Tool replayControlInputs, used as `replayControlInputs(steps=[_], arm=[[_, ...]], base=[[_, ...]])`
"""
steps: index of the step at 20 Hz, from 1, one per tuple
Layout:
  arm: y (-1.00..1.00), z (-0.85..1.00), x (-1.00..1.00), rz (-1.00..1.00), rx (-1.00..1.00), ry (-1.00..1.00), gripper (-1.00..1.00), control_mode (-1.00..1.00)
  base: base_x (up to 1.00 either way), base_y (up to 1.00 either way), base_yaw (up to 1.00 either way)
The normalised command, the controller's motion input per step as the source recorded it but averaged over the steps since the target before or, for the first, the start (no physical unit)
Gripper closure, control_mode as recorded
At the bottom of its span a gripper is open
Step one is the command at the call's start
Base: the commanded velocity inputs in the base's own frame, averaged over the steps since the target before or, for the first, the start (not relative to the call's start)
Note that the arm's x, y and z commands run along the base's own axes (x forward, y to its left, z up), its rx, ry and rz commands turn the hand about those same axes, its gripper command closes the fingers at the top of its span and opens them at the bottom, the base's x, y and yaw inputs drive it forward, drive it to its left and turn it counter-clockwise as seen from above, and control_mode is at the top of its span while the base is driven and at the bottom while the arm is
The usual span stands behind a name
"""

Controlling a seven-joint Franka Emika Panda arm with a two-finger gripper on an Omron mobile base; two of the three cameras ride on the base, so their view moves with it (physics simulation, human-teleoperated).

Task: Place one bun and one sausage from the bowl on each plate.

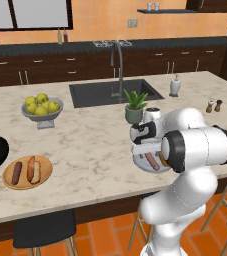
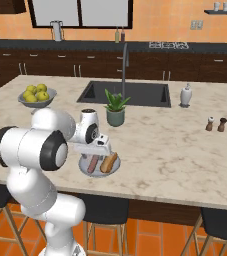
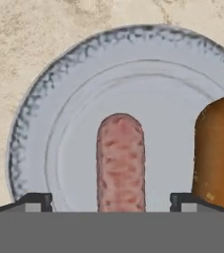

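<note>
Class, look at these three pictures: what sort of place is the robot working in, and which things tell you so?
A simulated home kitchen, most likely. A marble-topped island holds a built-in sink with a tall faucet, dark cabinets line the back wall, and food sits out: a fruit bowl and a grey plate with a sausage and a bun.

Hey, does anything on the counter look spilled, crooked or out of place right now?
Nothing stands out. The pale grey rimmed plate holds one pinkish sausage and one orange-tan bun, lying apart, side by side.
</note>
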Motion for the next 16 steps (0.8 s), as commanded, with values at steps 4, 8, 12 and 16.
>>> replayControlInputs(steps=[4,8,12,16], arm=[[0.06,1.0,-0.34,-0.02,0.0,-0.04,-1.0,-1.0],[-0.17,0.87,-0.89,-0.01,-0.03,-0.06,-1.0,-1.0],[-0.3,0.89,-1.0,-0.03,-0.01,-0.1,-1.0,-1.0],[0.06,0.66,-1.0,-0.07,-0.05,-0.07,-1.0,-1.0]], base=[[0.0,0.0,0.0],[0.0,0.0,0.0],[0.0,0.0,0.0],[0.0,0.0,0.0]])
